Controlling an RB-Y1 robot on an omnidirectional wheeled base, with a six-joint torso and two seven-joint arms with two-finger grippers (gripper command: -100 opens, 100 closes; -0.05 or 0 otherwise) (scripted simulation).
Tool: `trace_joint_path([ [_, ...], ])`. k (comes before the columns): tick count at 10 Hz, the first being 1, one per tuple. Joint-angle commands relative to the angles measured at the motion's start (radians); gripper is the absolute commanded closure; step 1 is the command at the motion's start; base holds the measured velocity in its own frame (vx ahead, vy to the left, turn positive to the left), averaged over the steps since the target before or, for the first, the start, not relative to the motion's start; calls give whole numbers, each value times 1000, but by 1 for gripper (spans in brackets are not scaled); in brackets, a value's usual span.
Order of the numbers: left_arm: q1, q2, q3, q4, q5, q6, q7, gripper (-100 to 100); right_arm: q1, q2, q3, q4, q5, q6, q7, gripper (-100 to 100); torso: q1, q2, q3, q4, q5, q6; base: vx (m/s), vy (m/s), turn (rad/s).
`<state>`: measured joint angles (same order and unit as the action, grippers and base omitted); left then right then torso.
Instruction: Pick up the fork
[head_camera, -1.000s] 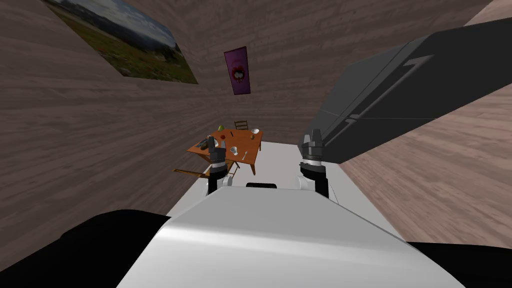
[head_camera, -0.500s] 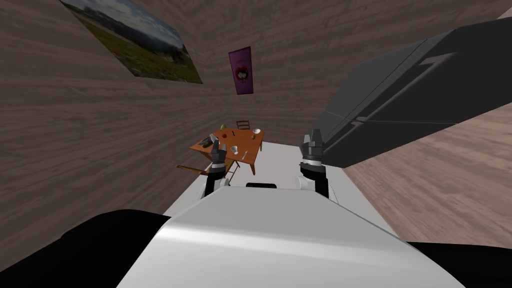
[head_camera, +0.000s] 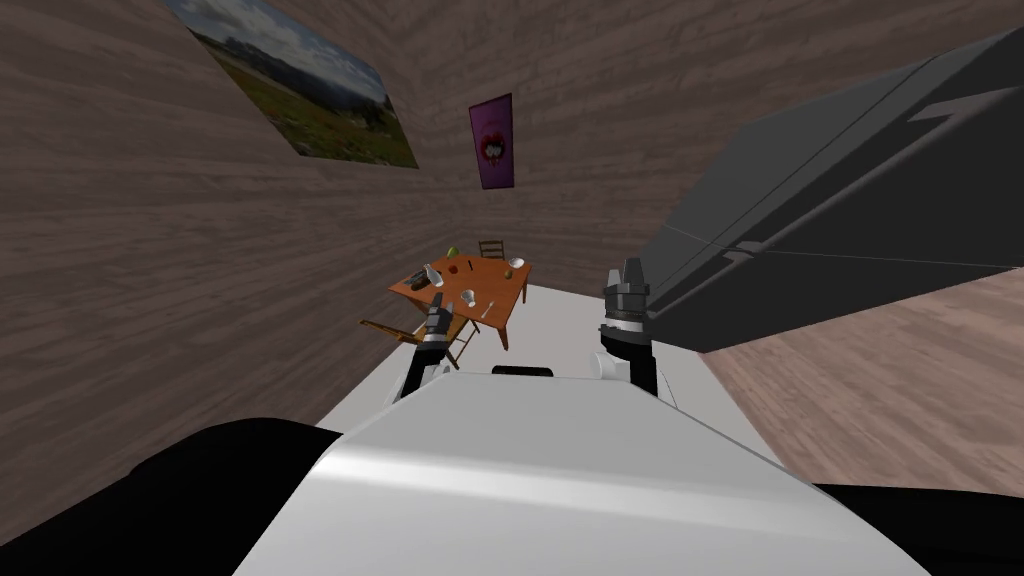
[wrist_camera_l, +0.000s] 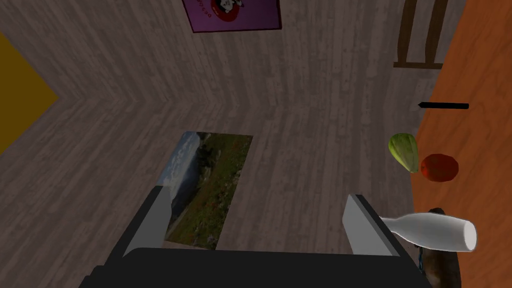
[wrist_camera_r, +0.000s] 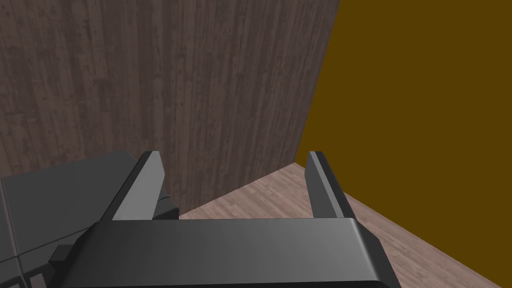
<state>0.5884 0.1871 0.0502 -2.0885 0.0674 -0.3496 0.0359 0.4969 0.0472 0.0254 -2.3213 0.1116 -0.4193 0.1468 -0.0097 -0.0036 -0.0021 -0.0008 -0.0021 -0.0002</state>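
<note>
Table (head_camera: 500, 292), orange, far ahead in head view. Left gripper (wrist_camera_l: 260, 220) and right gripper (wrist_camera_r: 232, 185) both spread wide, empty. Up close from left wrist: white bottle (wrist_camera_l: 435, 234) lying at table's edge. Fork (head_camera: 489, 306) near front edge beside cup (head_camera: 467, 297), long axis running far-to-near, tines too small to tell.

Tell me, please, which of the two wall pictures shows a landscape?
The wide picture on the left wall: grassy hills under cloudy sky. The other, a narrow purple poster, shows a round emblem.
</note>
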Motion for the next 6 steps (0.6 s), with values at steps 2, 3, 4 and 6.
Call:
trace_joint_path([
  [2, 20, 38, 34, 32, 28, 65, 42, -100, 0, 0, 0, 0, 0, 0, 0, 0, 3, 0, 0, 0, 0, 1, 47, -88, 71],
  [3, 29, 50, 48, 57, 41, 95, 61, -100, 0, 0, 0, 0, 0, 0, 0, 0, 4, 0, 0, 0, 1, 0, 48, -113, 161],
  [4, 29, 50, 48, 57, 41, 102, 61, -100, 0, 0, 0, 0, 0, 0, 0, 0, 3, 0, 0, 0, 1, 0, 42, -108, 82],
  [6, 39, 62, 62, 84, 54, 140, 82, -100, 0, 0, 0, 0, 0, 0, 0, 0, 3, -1, 0, 0, 1, 0, 48, -104, 76],
])
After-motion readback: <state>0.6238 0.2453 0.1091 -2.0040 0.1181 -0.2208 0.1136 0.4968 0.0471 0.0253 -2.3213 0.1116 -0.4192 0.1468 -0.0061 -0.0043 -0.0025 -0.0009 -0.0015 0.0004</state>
